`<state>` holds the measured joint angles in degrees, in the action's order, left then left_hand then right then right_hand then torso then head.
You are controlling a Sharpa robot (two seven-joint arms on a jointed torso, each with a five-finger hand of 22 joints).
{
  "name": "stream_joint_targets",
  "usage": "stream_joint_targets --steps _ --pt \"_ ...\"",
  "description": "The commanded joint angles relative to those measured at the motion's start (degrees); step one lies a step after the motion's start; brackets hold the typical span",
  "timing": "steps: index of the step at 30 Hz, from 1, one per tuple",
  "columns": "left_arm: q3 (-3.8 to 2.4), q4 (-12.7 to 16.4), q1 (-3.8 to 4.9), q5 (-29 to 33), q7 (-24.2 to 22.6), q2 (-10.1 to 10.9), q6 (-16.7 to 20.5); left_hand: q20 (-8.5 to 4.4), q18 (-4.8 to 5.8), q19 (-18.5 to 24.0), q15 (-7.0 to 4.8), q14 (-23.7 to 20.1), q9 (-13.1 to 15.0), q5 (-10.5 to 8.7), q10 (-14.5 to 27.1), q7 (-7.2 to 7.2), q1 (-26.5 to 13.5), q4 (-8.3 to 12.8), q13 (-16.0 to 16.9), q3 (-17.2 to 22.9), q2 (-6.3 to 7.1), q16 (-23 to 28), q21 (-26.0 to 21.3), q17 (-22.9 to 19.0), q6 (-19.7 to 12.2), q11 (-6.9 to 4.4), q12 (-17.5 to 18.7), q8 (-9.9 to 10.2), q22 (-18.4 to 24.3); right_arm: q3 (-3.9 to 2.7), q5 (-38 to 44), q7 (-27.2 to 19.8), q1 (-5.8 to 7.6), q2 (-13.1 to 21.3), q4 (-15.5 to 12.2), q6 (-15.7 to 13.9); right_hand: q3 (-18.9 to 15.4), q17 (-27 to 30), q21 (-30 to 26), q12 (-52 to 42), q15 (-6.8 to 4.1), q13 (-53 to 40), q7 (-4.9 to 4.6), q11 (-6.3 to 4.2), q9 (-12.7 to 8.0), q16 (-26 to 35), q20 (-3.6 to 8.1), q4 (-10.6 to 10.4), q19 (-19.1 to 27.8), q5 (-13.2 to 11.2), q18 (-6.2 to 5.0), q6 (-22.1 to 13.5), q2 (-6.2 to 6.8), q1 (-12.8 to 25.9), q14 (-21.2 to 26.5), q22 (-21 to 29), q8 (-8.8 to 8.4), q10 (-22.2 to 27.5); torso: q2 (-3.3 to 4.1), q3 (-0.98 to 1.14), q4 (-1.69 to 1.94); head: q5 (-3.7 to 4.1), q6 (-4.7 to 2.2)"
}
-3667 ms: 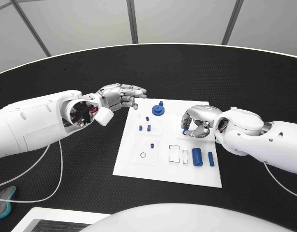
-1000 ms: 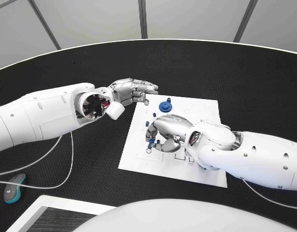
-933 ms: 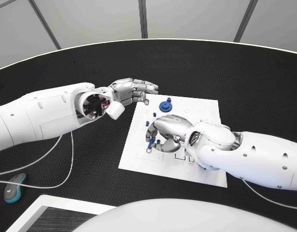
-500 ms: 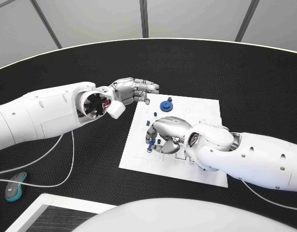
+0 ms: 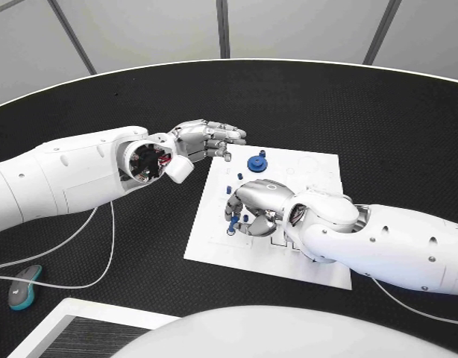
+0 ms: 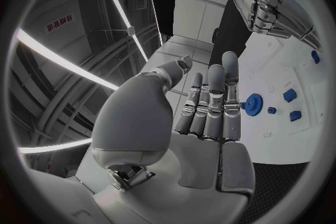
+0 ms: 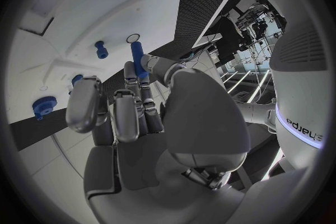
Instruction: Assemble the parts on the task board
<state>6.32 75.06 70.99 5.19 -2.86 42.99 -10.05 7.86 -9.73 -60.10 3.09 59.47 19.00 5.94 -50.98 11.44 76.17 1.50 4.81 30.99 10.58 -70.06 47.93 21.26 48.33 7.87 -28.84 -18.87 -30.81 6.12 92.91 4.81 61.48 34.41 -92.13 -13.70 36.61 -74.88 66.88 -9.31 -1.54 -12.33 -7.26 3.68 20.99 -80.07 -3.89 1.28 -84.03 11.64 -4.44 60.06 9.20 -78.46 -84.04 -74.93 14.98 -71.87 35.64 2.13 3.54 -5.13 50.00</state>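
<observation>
The right robot hand point(image 5: 259, 206) and arm cover the task board's point(image 5: 313, 173) near half; its far-right corner lies bare.

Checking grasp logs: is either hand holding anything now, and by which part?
The right hand pinches a blue peg by its upper end, over the task board. The left hand holds nothing, fingers extended.

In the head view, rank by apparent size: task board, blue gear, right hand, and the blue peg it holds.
1. task board
2. right hand, nearer the camera, so enlarged
3. blue gear
4. blue peg, partly hidden by fingers
</observation>
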Motion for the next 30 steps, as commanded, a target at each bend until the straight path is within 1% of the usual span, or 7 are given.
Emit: stream_joint_targets --steps 1,6,10,14,30 --pt "0.00 0.01 0.00 0.00 0.00 0.01 0.01 0.11 -0.87 0.18 0.03 -0.57 0.07 0.36 0.39 -0.09 0.18 -0.11 0.08 -0.22 -0.60 0.02 -0.38 -0.05 -0.31 -0.18 -0.34 0.08 0.06 0.00 0.00 0.00 0.00 -0.15 0.15 0.12 0.08 0.03 -0.23 -0.14 -0.32 -0.08 -0.22 -0.80 0.10 0.00 0.31 0.27 -0.90 0.20 -0.29 0.02 -0.12 -0.36 -2.93 -0.34 0.24 -1.28 -0.02 0.02 -0.03 -0.05 0.00" --pt "0.00 0.05 0.00 0.00 0.01 0.02 0.02 0.11 -0.87 0.18 0.03 -0.57 0.07 0.36 0.39 -0.09 0.18 -0.11 0.08 -0.22 -0.60 0.02 -0.38 -0.05 -0.31 -0.18 -0.34 0.08 0.06 0.01 0.00 0.04 0.00 -0.38 0.38 0.46 0.08 0.03 -0.23 -0.14 -0.32 -0.08 -0.22 -0.80 0.10 0.00 0.31 0.27 -0.90 0.20 -0.29 0.02 -0.12 -0.36 -2.93 -0.34 0.24 -1.28 0.00 -0.01 -0.03 -0.12 0.00" --pt "0.00 0.06 0.00 0.00 0.01 0.02 0.02 0.11 -0.87 0.18 0.03 -0.57 0.07 0.36 0.39 -0.09 0.18 -0.11 0.08 -0.22 -0.60 0.02 -0.38 -0.05 -0.31 -0.18 -0.34 0.08 0.06 0.05 0.00 0.18 0.00 -0.58 0.65 0.74 0.13 -0.11 -0.22 -0.10 -0.28 -0.17 -0.26 -0.76 0.12 -0.08 0.29 0.30 -0.90 0.25 -0.28 -0.02 -0.20 -0.29 -2.95 -0.37 0.22 -1.24 -0.03 0.03 -0.04 -0.23 0.00" --pt "0.00 0.10 0.01 0.00 0.01 0.02 0.00 0.11 -0.87 0.18 0.03 -0.57 0.07 0.36 0.39 -0.09 0.18 -0.11 0.08 -0.22 -0.60 0.02 -0.38 -0.05 -0.31 -0.18 -0.34 0.08 0.06 0.09 0.00 0.33 -0.01 -0.74 0.95 1.01 0.13 -0.11 -0.22 -0.10 -0.28 -0.17 -0.26 -0.76 0.12 -0.08 0.29 0.30 -0.90 0.25 -0.28 -0.02 -0.20 -0.29 -2.95 -0.37 0.22 -1.24 -0.01 0.01 0.00 -0.21 0.00" --pt "0.00 0.14 0.01 0.00 0.02 0.03 0.03 0.11 -0.87 0.18 0.03 -0.57 0.07 0.36 0.39 -0.09 0.18 -0.11 0.08 -0.22 -0.60 0.02 -0.38 -0.05 -0.31 -0.18 -0.34 0.08 0.06 0.39 0.27 0.69 -0.09 -1.30 1.53 2.39 0.13 -0.19 -0.18 -0.10 -0.26 -0.20 -0.27 -0.76 0.14 -0.14 0.28 0.33 -0.90 0.25 -0.27 -0.02 -0.22 -0.26 -2.97 -0.40 0.22 -1.23 -0.05 0.03 -0.04 -0.43 0.00"
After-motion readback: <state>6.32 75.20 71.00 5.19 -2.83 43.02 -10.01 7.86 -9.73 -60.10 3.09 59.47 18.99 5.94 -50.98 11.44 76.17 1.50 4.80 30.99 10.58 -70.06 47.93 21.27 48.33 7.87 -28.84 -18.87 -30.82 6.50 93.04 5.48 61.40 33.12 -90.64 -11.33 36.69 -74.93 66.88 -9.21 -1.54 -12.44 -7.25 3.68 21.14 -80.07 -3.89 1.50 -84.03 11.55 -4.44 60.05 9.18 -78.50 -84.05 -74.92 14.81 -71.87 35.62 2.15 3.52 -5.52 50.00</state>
